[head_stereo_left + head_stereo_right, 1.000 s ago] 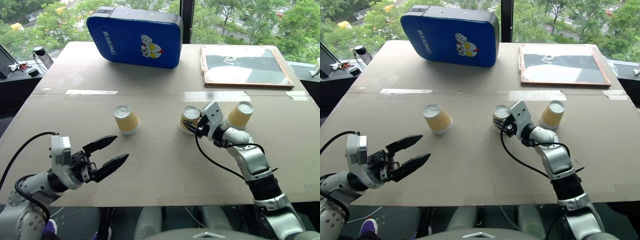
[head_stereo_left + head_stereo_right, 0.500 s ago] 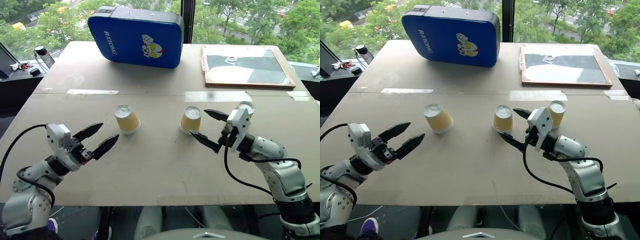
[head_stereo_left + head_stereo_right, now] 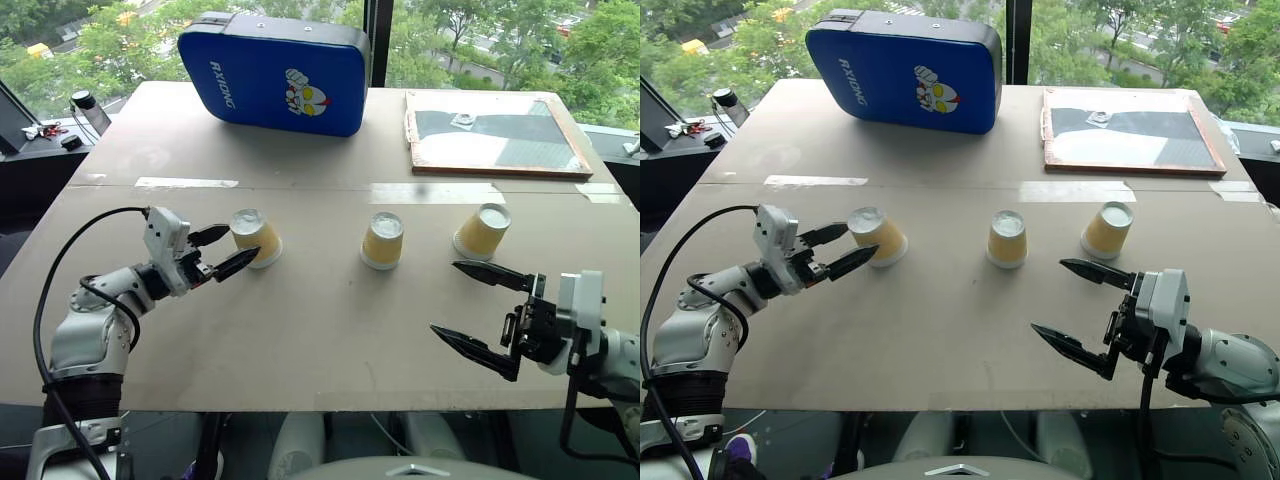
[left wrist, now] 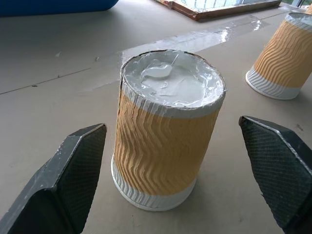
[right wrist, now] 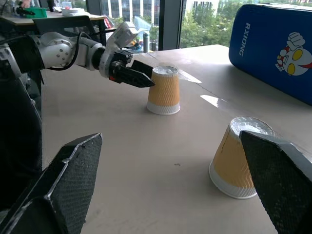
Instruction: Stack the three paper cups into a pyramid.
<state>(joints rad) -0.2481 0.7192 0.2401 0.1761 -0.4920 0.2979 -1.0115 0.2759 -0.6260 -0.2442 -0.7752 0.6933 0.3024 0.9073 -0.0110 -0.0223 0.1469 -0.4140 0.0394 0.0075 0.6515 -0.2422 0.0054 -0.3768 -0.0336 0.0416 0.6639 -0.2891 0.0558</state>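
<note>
Paper cups (image 3: 382,240) all upside-down, axes vertical; L gripper (image 3: 222,251) & R gripper (image 3: 476,312) spread.

Three cups stood upside down in a row on the table (image 3: 940,330): left cup (image 3: 876,236), middle cup (image 3: 1007,238), right cup (image 3: 1107,229). My left gripper (image 3: 847,247) gaped around the left cup; my right gripper (image 3: 1068,303) gaped near the table's front edge.
</note>
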